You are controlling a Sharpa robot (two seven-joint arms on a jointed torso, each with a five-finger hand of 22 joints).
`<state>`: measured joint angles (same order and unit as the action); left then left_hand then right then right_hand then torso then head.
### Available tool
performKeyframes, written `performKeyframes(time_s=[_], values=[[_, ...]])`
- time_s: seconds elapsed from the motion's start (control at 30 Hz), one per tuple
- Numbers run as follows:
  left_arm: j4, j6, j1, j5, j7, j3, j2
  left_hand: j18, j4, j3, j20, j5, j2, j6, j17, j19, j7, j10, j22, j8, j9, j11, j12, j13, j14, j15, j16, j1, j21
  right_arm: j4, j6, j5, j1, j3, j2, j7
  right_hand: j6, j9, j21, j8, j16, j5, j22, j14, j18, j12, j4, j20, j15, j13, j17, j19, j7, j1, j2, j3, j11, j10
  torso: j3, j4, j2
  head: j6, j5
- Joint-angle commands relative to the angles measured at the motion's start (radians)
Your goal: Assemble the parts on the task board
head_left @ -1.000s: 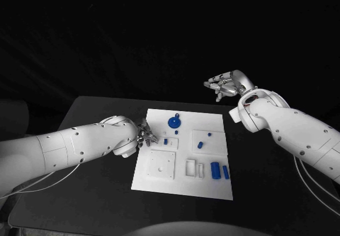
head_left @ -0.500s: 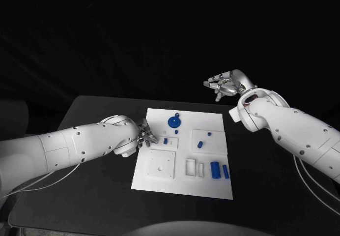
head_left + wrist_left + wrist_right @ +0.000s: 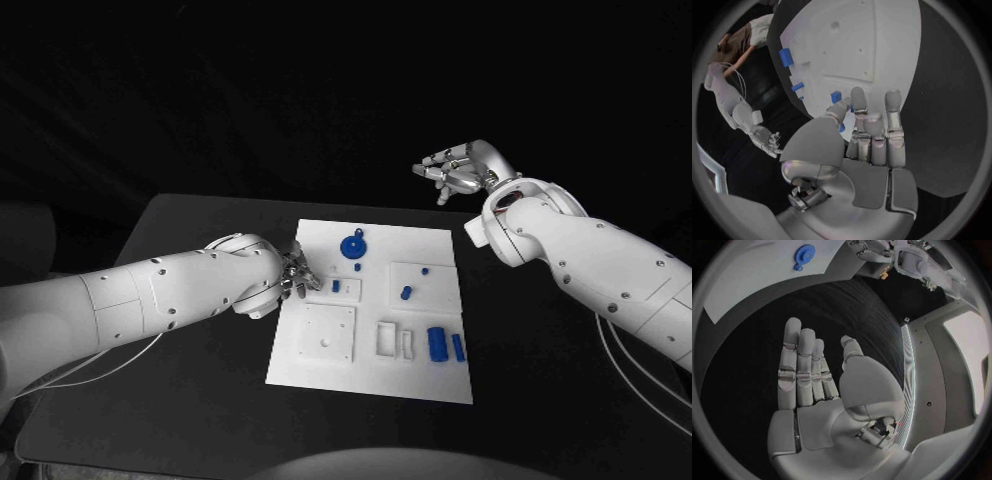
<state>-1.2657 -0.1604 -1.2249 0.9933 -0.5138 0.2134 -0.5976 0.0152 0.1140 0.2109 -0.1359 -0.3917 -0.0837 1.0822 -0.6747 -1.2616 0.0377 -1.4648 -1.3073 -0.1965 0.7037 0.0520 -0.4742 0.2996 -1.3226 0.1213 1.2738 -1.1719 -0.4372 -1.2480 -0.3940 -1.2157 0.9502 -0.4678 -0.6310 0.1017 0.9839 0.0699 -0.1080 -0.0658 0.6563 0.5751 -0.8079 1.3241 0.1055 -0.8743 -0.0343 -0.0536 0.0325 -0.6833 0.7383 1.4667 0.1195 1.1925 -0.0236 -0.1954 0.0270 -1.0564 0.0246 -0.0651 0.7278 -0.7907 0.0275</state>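
Note:
The white task board [image 3: 372,362] lies in the middle of the table. On it are a round blue disc [image 3: 353,247], a small blue piece [image 3: 336,286] in a recessed block, another blue piece [image 3: 408,293], and two blue cylinders [image 3: 437,345] side by side. My left hand [image 3: 296,275] is low at the board's left edge. Its fingers [image 3: 892,107] are curled partly shut over the board [image 3: 873,45], holding a small blue piece, with another blue piece [image 3: 836,96] just beyond a fingertip. My right hand [image 3: 456,172] is raised past the table's far edge, its fingers [image 3: 792,350] partly bent and empty.
Black table [image 3: 173,400] surrounds the board on all sides. Raised white blocks with slots [image 3: 329,335] take up the board's near half. In the right wrist view, the board's corner with the blue disc [image 3: 804,252] is far off from the hand.

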Motion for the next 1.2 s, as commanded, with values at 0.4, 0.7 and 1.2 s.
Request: performKeyframes(time_s=[0.4,0.7,1.2], values=[[-0.015,-0.025,0.005,0.028,0.003,0.0,-0.002,0.01,0.006,-0.004,-0.001,-0.006,-0.012,0.056,-0.014,-0.011,-0.04,-0.047,-0.018,-0.009,0.142,0.01,-0.015,0.002,-0.016,0.0,0.005,-0.024,-0.004,-0.002,0.011,-0.002,-0.001,0.0,0.0,-0.004,0.002,0.0,-0.007,0.002,-0.004,0.003,0.001,0.004,-0.003,-0.002,0.006,-0.002,0.005,0.0,0.001,0.02,0.0,-0.004,-0.006,0.0,-0.004,-0.001,0.0007,-0.0006,0.0,-0.003,-0.003],[-0.018,-0.045,0.005,0.036,0.007,-0.001,-0.004,0.01,0.012,-0.001,-0.002,-0.017,-0.011,0.058,-0.019,-0.013,-0.04,-0.047,-0.018,-0.014,0.141,0.011,-0.019,0.0,-0.019,0.001,0.007,-0.022,-0.005,-0.001,0.012,-0.002,-0.002,0.0,-0.001,-0.003,0.002,0.0,-0.013,0.003,-0.003,0.004,0.006,0.005,-0.003,-0.002,0.007,-0.003,0.005,-0.001,0.002,0.018,0.0,-0.005,-0.006,0.004,-0.004,-0.002,0.0003,-0.0013,0.0,-0.005,-0.005],[-0.008,-0.033,0.006,0.039,0.006,-0.001,0.006,0.01,0.015,0.0,-0.002,-0.017,-0.011,0.057,-0.018,-0.012,-0.04,-0.046,-0.018,-0.017,0.14,0.01,-0.019,-0.002,-0.018,0.001,0.005,-0.02,-0.005,-0.001,0.013,-0.002,-0.002,0.0,-0.002,-0.002,0.003,0.0,-0.015,0.002,-0.003,0.004,0.006,0.006,-0.003,-0.002,0.006,-0.003,0.006,-0.002,0.002,0.019,-0.001,-0.006,-0.006,0.004,-0.005,-0.003,-0.0001,-0.0007,0.001,-0.005,-0.003]])
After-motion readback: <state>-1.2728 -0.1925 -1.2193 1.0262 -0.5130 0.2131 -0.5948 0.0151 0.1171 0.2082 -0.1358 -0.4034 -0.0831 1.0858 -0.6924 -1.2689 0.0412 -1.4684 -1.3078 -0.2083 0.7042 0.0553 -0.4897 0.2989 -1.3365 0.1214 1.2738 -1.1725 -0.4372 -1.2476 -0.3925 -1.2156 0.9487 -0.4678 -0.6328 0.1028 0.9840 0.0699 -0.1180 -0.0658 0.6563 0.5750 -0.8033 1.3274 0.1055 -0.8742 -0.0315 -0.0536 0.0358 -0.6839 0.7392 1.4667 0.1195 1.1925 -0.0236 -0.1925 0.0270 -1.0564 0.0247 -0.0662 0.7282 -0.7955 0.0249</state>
